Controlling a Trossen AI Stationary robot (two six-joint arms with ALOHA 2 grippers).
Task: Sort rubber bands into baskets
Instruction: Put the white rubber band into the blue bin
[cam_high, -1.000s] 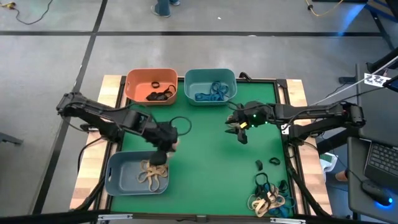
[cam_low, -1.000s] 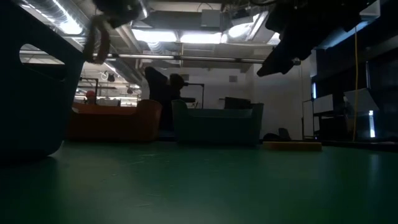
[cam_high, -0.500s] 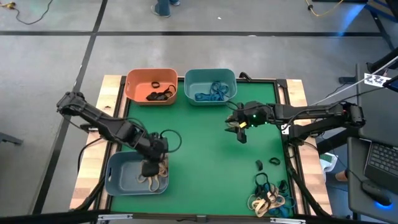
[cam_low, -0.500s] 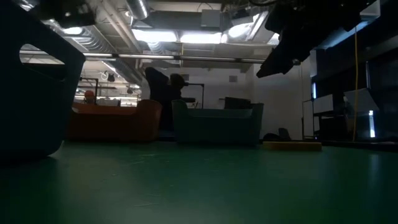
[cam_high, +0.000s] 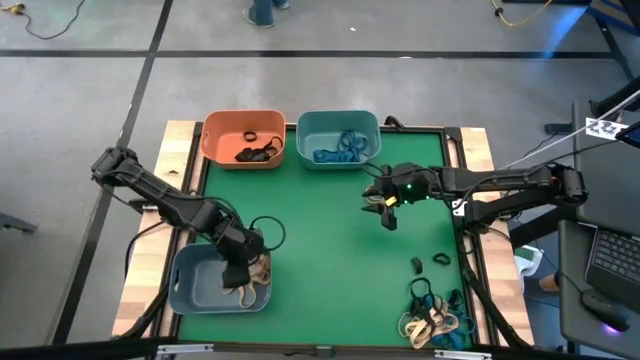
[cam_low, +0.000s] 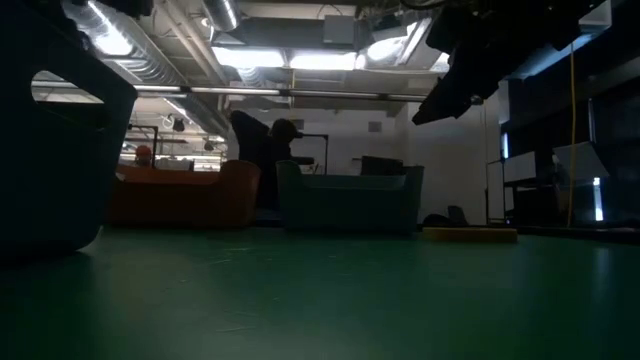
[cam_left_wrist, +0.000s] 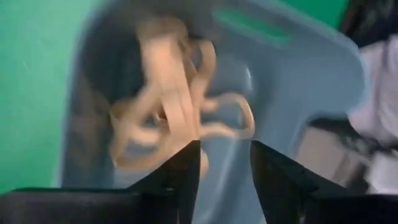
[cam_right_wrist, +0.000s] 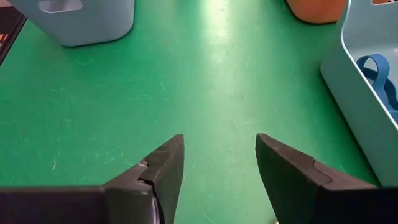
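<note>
Two claws out; left claw (cam_high: 243, 272) sits parted over the grey-blue basket (cam_high: 190, 283), tan rubber bands (cam_left_wrist: 171, 118) just beyond its tips; right claw (cam_high: 383, 214) hangs open, empty, above the green surface (cam_high: 330, 250).

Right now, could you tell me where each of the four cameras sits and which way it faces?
High view: above the table, looking down at a slant; both arms, left gripper over the grey-blue basket, right gripper over the mat.
Low view: at mat height, looking level towards the orange basket and teal basket; a dark arm part above.
Left wrist view: looking into the grey-blue basket at tan rubber bands; own fingers apart.
Right wrist view: looking across the mat; own fingers apart.
Both wrist views share the grey-blue basket.
</note>
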